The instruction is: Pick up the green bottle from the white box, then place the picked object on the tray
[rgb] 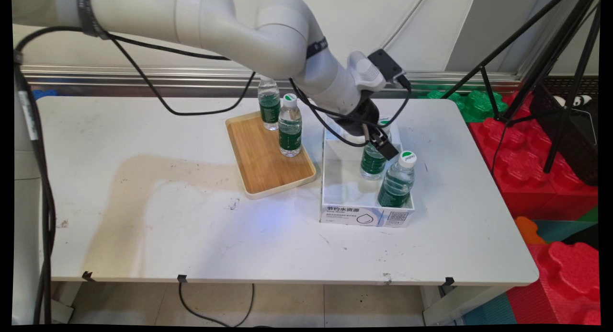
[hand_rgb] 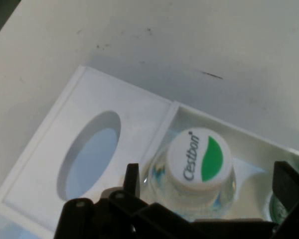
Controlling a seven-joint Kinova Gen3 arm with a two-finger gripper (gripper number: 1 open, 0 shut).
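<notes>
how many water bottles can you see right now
4: two water bottles on the wooden tray, at and; two in the white box, at beneath the gripper and.

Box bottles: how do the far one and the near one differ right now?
1. The far bottle sits under the open claw, fingers either side of its cap; the near bottle is free of it.
2. The far bottle stands roughly upright; the near bottle tilts, its cap leaning right.
3. The main view hides most of the far bottle's top behind the claw; the near bottle's cap shows fully.
Both are clear, green-labelled, white-capped, inside the box.
</notes>
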